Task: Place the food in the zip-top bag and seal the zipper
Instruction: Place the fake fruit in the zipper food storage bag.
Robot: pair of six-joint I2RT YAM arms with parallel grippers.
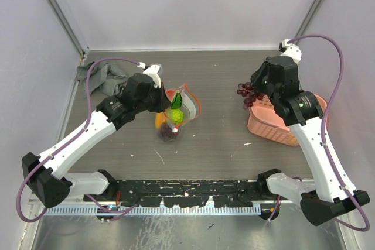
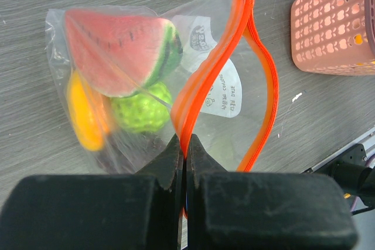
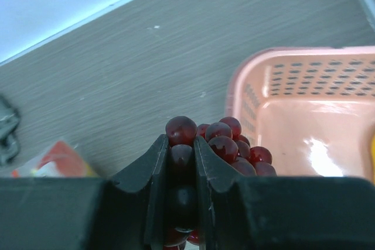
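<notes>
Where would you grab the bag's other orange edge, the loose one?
Probably midway along the loose orange edge, coming from the basket side with one finger inside the bag. It bows away from the pinched edge in the left gripper, leaving a gap to slip into.

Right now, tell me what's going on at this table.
The left fingers pinch the red-orange zipper of the clear bag, holding its mouth open. A watermelon slice, a green fruit and an orange piece are already inside. The right fingers grip a bunch of dark grapes beside the pink basket, away from the bag. The zipper is unsealed.
</notes>
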